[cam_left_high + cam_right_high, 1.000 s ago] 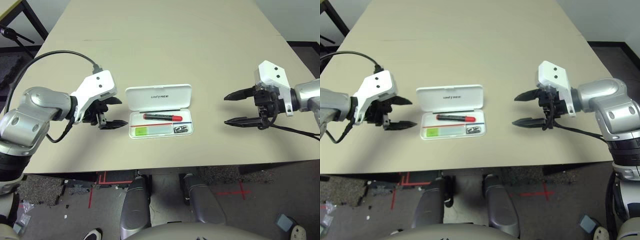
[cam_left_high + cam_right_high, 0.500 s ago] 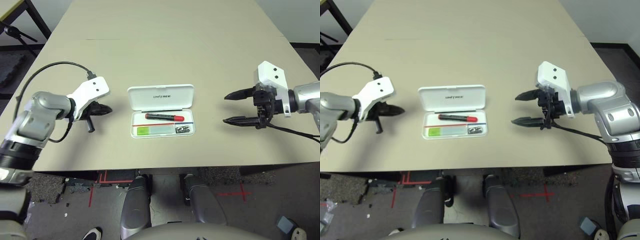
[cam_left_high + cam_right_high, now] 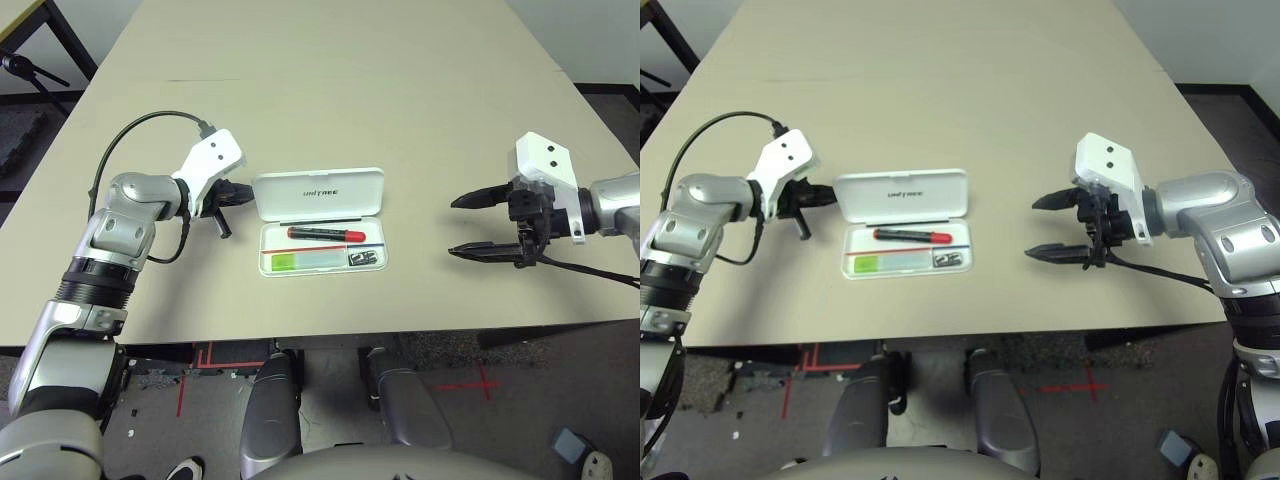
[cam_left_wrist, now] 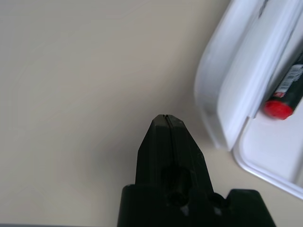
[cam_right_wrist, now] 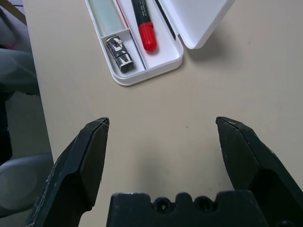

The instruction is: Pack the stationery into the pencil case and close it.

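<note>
One table bears the open white pencil case, stationery inside: red-and-black marker, green-and-clear piece, small black-and-white block. Left gripper, closed and empty, is just beside the case's lid; right gripper, wide apart and empty, is off its right side.

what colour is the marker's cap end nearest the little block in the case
Red; best seen in the right wrist view.

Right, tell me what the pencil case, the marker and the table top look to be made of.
Pencil case: hard white plastic with a slight sheen, judging by its smooth moulded walls and rounded corners.
Marker: probably plastic, smooth and fairly glossy, with a bright red end and a printed dark body.
Table top: flat, matte beige, perhaps laminate; the even, grainless surface can't settle it.
</note>
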Motion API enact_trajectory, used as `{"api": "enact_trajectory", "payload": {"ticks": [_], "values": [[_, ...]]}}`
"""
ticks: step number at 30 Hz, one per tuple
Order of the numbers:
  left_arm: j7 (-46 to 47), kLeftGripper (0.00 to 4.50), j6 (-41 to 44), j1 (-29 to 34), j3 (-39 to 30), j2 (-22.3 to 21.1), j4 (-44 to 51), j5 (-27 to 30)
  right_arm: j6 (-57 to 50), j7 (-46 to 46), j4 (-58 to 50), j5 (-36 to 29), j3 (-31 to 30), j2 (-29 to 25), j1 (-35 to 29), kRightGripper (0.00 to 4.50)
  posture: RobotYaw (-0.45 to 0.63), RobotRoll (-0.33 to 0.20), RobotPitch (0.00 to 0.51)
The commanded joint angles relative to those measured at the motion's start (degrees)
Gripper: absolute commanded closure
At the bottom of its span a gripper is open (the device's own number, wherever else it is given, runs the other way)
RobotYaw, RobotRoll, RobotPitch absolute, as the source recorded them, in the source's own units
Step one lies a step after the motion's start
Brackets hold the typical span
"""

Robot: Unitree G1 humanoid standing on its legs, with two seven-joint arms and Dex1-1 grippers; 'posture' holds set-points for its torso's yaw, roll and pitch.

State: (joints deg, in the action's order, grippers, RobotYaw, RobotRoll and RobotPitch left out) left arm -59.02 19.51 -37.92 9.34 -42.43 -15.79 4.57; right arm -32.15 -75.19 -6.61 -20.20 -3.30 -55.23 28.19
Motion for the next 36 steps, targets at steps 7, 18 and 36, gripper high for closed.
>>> {"api": "enact_trajectory", "payload": {"ticks": [7,18,36], "values": [[-2.62,4.45,4.05,0.64,-2.51,0.64,5.67,4.27,0.68,0.09,0.46,0.08,-0.36,-0.23,0.03,0.0,-0.14,0.0,0.181],[-5.61,4.45,10.08,4.96,-1.0,0.8,16.86,8.93,1.87,-0.5,2.16,1.0,-1.89,-0.01,1.2,0.0,-0.13,0.0,0.183],[-4.71,4.45,9.91,9.58,7.29,2.22,19.66,4.93,3.23,-0.12,3.1,2.41,-3.83,0.92,1.38,0.0,-0.13,0.0,0.178]]}}
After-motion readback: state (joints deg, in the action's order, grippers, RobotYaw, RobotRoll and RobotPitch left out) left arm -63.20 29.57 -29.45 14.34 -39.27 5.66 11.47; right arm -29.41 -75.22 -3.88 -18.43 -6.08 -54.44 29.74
